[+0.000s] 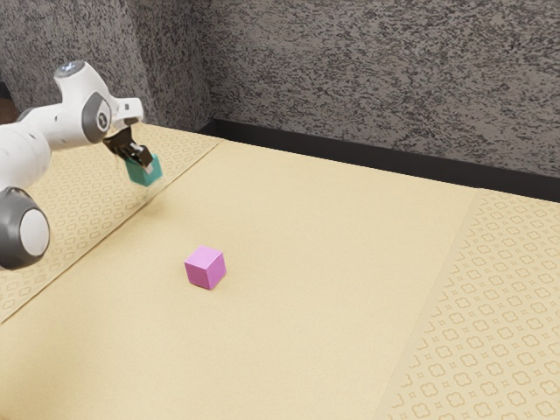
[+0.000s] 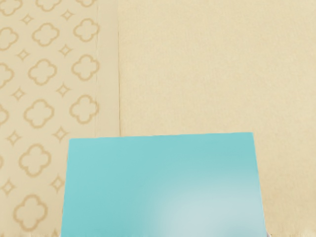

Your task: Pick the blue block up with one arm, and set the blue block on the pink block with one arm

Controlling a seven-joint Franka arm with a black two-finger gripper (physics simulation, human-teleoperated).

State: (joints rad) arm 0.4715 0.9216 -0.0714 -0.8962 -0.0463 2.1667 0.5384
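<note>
Held block [image 1: 145,169] hangs above table [image 1: 350,262], well apart from resting block [image 1: 206,267].

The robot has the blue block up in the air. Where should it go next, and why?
Probably carry the small blue-green cube toward the exterior view's right, until it hangs over the small pink cube. The black two-finger gripper grips it clear of the tan table, and the pink cube sits apart, top bare.

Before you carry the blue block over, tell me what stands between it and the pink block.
Nothing visible does. The gripper holds the blue block in the air; only bare table lies between it and the pink block.
</note>
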